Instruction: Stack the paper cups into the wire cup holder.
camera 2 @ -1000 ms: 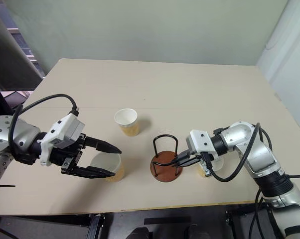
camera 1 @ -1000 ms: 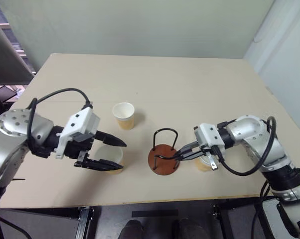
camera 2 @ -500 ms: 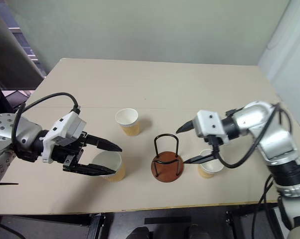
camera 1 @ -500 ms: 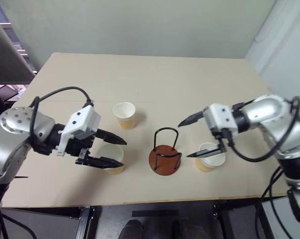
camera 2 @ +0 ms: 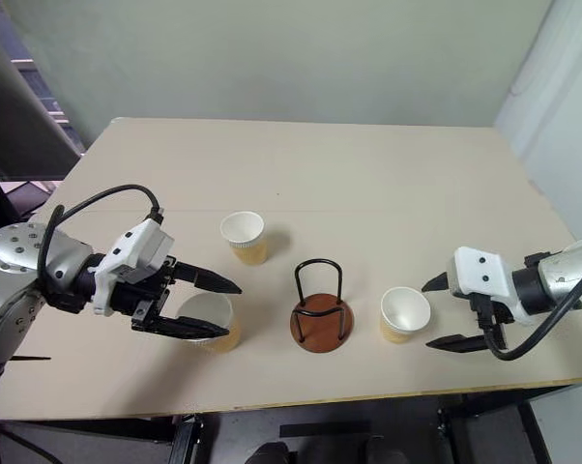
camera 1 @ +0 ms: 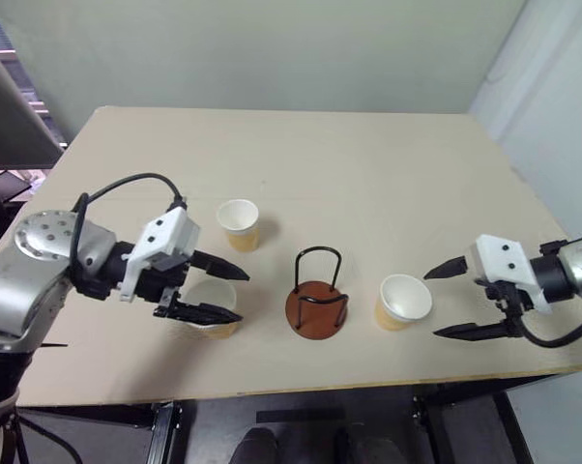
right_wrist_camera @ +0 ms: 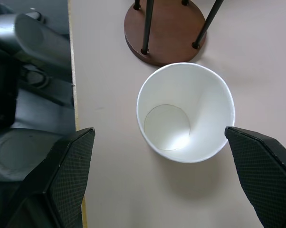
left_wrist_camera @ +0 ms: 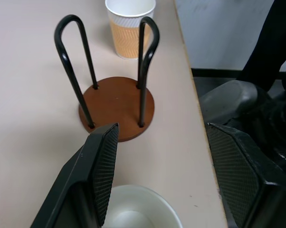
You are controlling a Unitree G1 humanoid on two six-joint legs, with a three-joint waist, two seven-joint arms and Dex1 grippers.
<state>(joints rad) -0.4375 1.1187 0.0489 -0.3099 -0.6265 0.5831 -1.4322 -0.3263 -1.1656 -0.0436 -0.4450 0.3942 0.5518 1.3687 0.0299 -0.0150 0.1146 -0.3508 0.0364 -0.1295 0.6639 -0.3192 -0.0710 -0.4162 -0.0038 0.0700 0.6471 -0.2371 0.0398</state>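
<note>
— On the tan table [camera 1: 368, 164], can you read any writing or a brand on the cups or the holder?

— None that I can make out. The paper cups are white with a plain tan band outside and white inside; the one seen past the holder from the left wrist has fine ribbing on its wall, but no print. The wire cup holder [camera 1: 317, 307] is a bare reddish-brown disc with two black wire loops. It stands upright near the front edge, about midway across, with nothing in it.

— Where do the cups sit?

— One cup [camera 1: 238, 224] stands upright behind and to the left of the holder, apart from it. A second cup [camera 1: 402, 301] stands just to the right of the holder, near the front edge, not touching the disc. The third cup [camera 1: 212, 307] is to the left of the holder, also close to the front edge.

— And the grippers?

— The left gripper [camera 1: 225, 291] has its two black fingers spread above the third cup. The right gripper [camera 1: 453, 301] hangs to the right of the second cup, fingers wide apart, clear of it and gripping nothing.

— How much room is there?

— The whole back half of the table is bare. At the front, the holder and two cups sit in a row near the edge, with gaps between them. The right gripper is by the table's right front corner.
</note>
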